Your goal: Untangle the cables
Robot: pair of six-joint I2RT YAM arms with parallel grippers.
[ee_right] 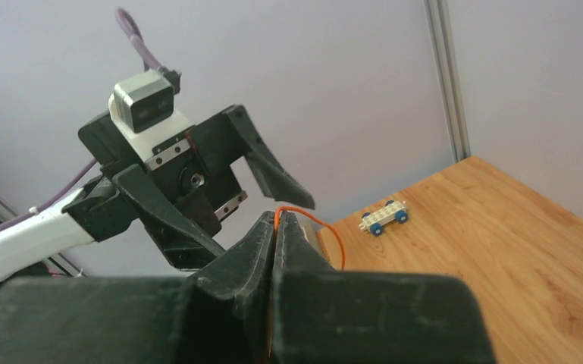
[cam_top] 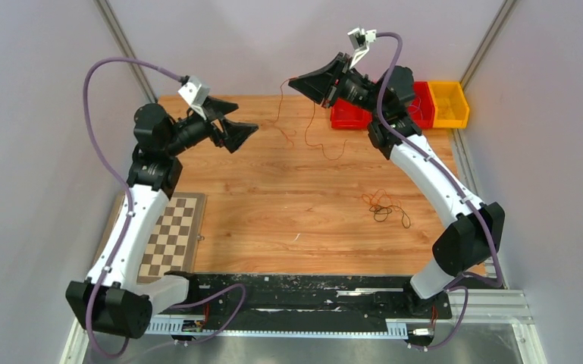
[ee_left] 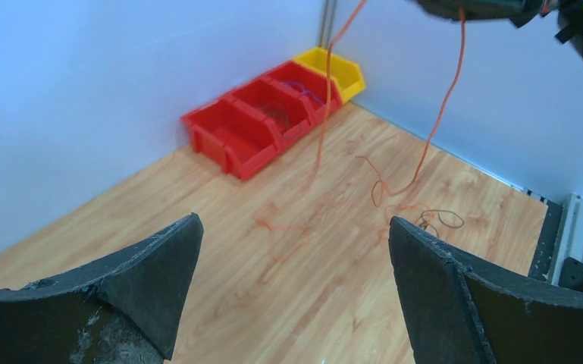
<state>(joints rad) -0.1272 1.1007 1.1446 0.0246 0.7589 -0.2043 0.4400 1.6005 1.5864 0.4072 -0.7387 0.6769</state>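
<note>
A thin orange cable (cam_top: pixel 280 106) hangs from my right gripper (cam_top: pixel 293 82), which is raised over the back of the table and shut on it. In the right wrist view the orange strand (ee_right: pixel 336 236) curls out from the pinched tips of that gripper (ee_right: pixel 279 218). The cable's lower part lies in loose loops (cam_top: pixel 326 144) on the wood. A small orange and dark tangle (cam_top: pixel 383 206) rests further right, and the left wrist view shows it too (ee_left: pixel 434 220). My left gripper (cam_top: pixel 247 117) hovers left of the hanging cable (ee_left: pixel 441 114), open (ee_left: pixel 294 220) and holding nothing.
Red bins (cam_top: pixel 352 114) and a yellow bin (cam_top: pixel 450 104) stand at the back right corner. A chessboard (cam_top: pixel 170 235) lies at the front left. A small white toy car with blue wheels (ee_right: pixel 383 216) sits on the wood. Walls enclose the table (cam_top: pixel 273 227).
</note>
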